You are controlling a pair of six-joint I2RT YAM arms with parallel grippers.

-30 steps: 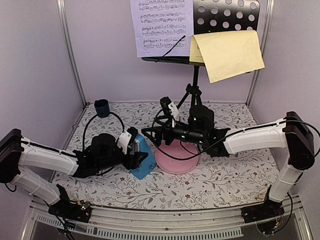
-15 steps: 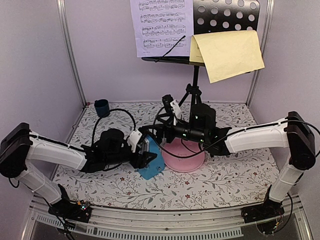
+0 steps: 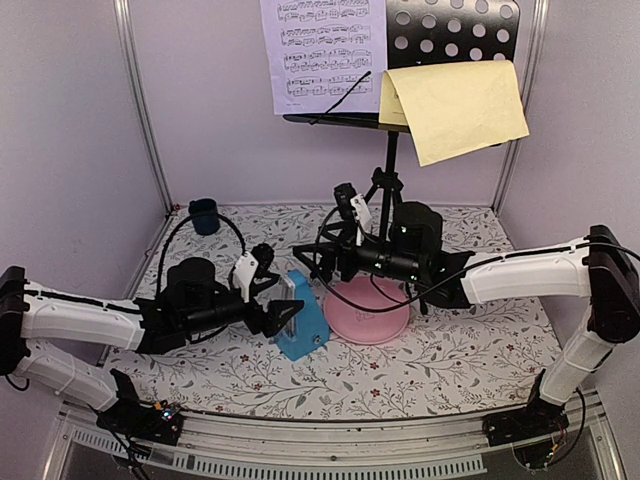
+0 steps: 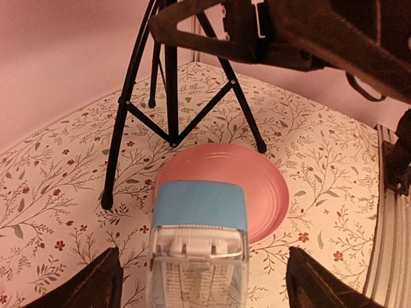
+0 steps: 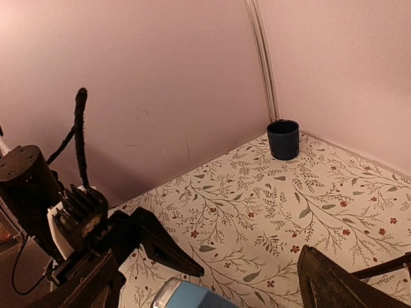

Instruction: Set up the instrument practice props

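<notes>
While the left end effector (image 3: 281, 310) and right end effector (image 3: 308, 272) gape open, floral tablecloth (image 3: 450, 350) meets plain walls (image 3: 80, 120).

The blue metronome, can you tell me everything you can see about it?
The metronome is a small wedge with a bright blue, plastic-looking body. Its clear front face shows a pale printed scale and a whitish strip on top. It stands upright on the flowery tablecloth, just left of the pink plate. The left tool is open around it, one finger on either side with gaps showing, so nothing grips it.
</notes>
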